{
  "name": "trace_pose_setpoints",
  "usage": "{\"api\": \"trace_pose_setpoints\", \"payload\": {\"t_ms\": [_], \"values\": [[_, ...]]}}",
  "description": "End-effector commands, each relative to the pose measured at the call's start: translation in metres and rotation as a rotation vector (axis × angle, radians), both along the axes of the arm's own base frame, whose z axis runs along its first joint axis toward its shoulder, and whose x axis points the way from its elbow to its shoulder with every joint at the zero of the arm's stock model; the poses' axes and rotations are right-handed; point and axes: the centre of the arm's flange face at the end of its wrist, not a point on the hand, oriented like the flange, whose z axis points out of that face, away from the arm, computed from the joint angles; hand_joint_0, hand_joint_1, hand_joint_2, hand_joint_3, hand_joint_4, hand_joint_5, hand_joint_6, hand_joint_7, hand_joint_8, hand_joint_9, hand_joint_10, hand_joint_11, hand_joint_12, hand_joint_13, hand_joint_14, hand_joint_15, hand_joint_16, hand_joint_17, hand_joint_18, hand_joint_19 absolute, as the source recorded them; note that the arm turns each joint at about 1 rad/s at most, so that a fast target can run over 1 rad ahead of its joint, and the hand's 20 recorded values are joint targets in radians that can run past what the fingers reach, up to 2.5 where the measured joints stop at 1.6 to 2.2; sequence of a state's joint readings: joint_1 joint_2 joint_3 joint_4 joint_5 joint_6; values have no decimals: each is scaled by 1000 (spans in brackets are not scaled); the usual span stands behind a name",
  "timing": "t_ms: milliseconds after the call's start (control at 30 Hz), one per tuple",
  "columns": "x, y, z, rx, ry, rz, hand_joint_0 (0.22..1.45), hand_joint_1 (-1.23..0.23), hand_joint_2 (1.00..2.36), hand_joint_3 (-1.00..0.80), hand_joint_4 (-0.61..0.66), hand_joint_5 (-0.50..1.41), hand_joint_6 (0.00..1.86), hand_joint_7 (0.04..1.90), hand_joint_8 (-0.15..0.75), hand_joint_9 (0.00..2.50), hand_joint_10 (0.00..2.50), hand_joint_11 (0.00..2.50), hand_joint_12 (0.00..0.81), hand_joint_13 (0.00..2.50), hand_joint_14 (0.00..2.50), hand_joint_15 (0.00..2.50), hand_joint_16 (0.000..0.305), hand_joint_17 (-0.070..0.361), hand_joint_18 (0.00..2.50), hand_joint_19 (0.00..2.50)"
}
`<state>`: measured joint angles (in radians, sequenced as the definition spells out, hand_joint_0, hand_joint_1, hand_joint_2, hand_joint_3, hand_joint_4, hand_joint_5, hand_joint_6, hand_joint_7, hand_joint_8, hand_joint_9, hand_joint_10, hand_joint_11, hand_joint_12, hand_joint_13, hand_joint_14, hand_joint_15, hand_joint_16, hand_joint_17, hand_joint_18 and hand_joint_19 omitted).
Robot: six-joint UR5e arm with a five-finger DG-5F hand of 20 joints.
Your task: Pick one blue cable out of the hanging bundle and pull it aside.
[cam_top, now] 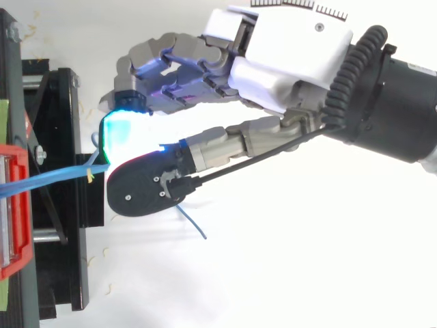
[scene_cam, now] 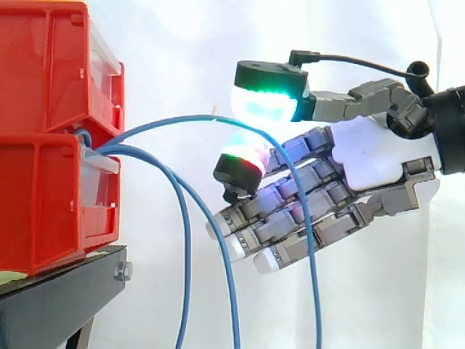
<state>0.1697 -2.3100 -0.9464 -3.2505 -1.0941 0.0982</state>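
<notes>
Where the red bins (scene_cam: 51, 131) sit stacked on the black stand's (scene_cam: 58, 298) top, the cables spill out. Hand (scene_cam: 370, 156) in from right: thumb and one finger nip the top blue cable (scene_cam: 168, 123), rest relaxed. Cable runs near-level from bins to pads (scene_cam: 265, 102), then drops; thin, glossy. Other two cables (scene_cam: 185, 247) hang nearer the bins.

At nine o'clock in my side view the red bins (scene_cam: 43, 145) look like glossy plastic; the stand (scene_cam: 65, 298) at seven, matt black metal. The blue cable (scene_cam: 182, 120) has a smooth, faintly shiny sheath. At three, the hand (scene_cam: 363, 156) shows glossy white plastic over matt grey links.
</notes>
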Motion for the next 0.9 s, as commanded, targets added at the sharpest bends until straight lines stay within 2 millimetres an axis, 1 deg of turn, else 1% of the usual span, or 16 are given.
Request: {"api": "trace_pose_setpoints", "payload": {"t_ms": [0,67,133,267,333,600,667,700,767,867], "values": [[0,0,0,0,0,0,602,-769,1015,-299,104,-220,853,1286,258,578,6,218,389,486,10,260,57,128,337,371],[0,0,0,0,0,0,602,-753,1018,-264,106,-217,854,1313,261,593,7,220,392,499,10,266,56,127,339,379],[0,0,0,0,0,0,595,-717,1021,-174,101,-212,866,1359,268,629,7,248,391,518,11,282,56,126,351,400],[0,0,0,0,0,0,582,-687,1025,-57,86,-202,879,1423,270,693,10,277,390,546,11,303,56,125,365,426],[0,2,0,0,0,2,584,-674,1019,5,97,-188,889,1437,284,735,7,278,414,585,11,314,60,135,404,415],[0,2,0,0,0,2,601,-677,1003,149,61,-143,890,1516,311,871,7,292,446,682,12,360,68,154,486,407],[0,1,0,-2,1,0,600,-679,1002,160,57,-138,889,1521,312,887,7,285,453,692,12,360,69,155,491,405],[0,3,-1,-6,4,3,587,-677,1054,168,39,-131,886,1531,314,900,7,290,459,703,12,367,70,158,504,400],[0,4,0,-23,8,10,572,-673,1116,162,33,-127,883,1534,317,913,7,289,461,714,12,376,71,159,514,396],[0,4,-1,-49,18,17,558,-666,1173,160,28,-122,878,1547,321,927,9,283,466,726,12,380,71,160,528,400]]}}
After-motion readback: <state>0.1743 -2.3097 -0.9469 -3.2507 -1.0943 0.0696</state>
